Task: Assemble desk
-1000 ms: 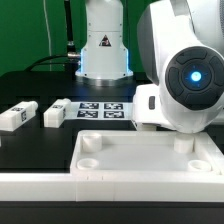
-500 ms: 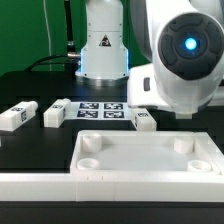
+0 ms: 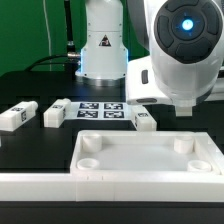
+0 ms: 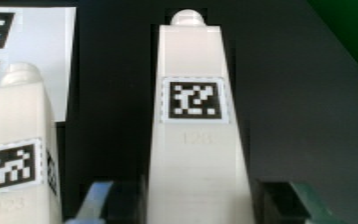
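Clasping the leg (image 4: 194, 110) by its flat sides near the desk top (image 3: 150, 172), the gripper (image 4: 194, 200) holds what is probably light, rigid, slippery plastic.

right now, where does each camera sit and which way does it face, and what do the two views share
exterior view: off the arm, low, opposite the robot base, facing it across the desk top; the arm's wrist looms on the exterior view's right
wrist view: on the wrist, looking along the gripper at the leg held in it; only its fingers show
shared: both catch the marker board and, likely, one loose leg
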`<state>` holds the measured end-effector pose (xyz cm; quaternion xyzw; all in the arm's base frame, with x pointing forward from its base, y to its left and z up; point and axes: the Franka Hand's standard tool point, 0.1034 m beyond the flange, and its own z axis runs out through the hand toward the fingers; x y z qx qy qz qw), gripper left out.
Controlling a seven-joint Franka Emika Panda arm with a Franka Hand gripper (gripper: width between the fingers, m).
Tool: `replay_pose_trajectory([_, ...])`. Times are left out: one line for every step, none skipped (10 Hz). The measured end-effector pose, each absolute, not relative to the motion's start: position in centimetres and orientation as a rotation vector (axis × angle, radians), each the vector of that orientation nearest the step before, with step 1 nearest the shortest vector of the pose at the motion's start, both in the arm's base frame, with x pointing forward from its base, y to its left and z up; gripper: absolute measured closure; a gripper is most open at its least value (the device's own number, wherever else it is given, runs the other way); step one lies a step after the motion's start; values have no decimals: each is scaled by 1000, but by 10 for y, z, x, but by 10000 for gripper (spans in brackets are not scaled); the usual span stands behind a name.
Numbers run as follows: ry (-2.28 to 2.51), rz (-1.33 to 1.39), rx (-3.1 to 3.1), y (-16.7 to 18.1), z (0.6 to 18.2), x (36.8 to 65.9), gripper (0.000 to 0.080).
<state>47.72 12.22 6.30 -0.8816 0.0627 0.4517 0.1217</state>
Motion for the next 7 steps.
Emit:
replay_pose_trajectory([181,1208,-2617,119,69,489,514])
replay_pose_trajectory([192,1149,-2643,114,82,493,514])
replay_pose_trajectory([200,1072,-2675,113,92,502,514])
replay_pose_trajectory([198,1033,-2690,112,105,508,514])
replay_pose_trajectory([209,943,-2722,110,115,519,514])
replay_pose_trajectory([210,904,-2736,109,124,522,514])
replay_pose_trajectory([230,764,-2780,110,122,533,514])
